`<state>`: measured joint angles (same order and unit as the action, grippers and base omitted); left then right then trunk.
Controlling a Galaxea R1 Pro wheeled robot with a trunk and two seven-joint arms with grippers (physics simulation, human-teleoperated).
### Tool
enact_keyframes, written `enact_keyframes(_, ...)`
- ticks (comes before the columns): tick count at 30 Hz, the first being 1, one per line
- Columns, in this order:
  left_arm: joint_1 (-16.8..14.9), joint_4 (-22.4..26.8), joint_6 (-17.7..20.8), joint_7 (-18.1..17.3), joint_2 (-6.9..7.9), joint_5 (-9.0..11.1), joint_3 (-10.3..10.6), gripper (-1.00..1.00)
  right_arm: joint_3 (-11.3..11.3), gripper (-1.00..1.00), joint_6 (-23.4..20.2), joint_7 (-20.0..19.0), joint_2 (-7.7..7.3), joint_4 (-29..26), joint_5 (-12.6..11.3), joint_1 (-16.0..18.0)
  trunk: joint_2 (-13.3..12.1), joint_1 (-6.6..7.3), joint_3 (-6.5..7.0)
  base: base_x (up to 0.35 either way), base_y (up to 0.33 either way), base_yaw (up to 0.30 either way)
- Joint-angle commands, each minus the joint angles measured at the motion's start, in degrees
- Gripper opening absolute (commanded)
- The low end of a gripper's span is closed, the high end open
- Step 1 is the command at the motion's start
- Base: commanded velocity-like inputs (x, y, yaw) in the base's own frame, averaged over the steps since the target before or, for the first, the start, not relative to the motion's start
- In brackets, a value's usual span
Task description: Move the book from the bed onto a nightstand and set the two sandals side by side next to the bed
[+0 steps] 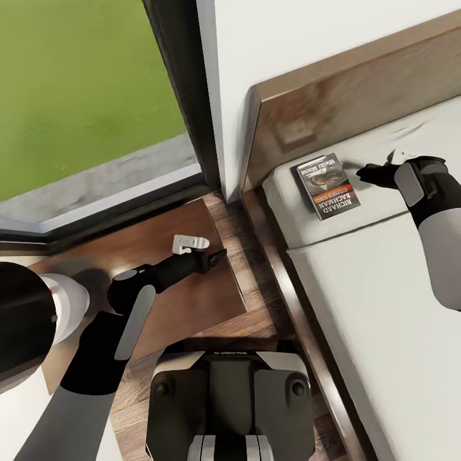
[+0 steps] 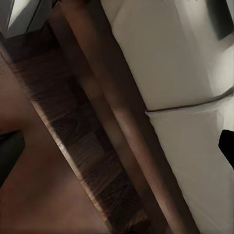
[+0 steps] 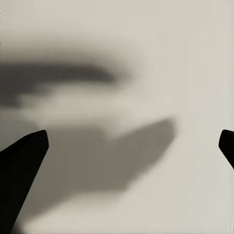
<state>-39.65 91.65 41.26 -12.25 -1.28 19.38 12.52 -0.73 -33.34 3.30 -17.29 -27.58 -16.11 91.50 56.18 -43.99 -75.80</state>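
The thin, light paperback book point(image 1: 326, 186) lies flat on the bed point(image 1: 358, 282); best pinched at its right edge. Right gripper point(image 1: 373, 174) jaws spread beside it; left gripper point(image 1: 214, 258) jaws unclear.

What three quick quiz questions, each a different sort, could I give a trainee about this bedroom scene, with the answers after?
1. True or false: the book lies on the nightstand.
2. Multiple choice: the right pincer is A) clamped on the book, B) open beside the book over the mattress, C) resting on the floor.
3. Fill in: the left pincer hangs over the ____.

Key
1. False: the book lies on the bed's mattress, near the headboard.
2. B: in the right wrist view the fingertips stand wide apart above bare mattress.
3. Nightstand, near its edge toward the bed.
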Motion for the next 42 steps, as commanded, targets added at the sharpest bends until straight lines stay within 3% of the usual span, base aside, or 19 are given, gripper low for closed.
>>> enact_keyframes(1,0.0,0.0,0.3,-0.1,-0.05,0.0,0.0,1.00,-0.2,1.00,-0.4,0.1,-0.01,5.2,-1.0,0.0,0.0,-0.02,-0.03,0.000,0.000,0.000)
enact_keyframes(42,-0.1,0.0,0.3,-0.1,-0.12,0.1,-0.1,1.00,-0.2,1.00,-0.5,0.1,-0.03,5.1,-0.9,0.0,0.0,-0.02,-0.03,0.000,0.034,0.000)
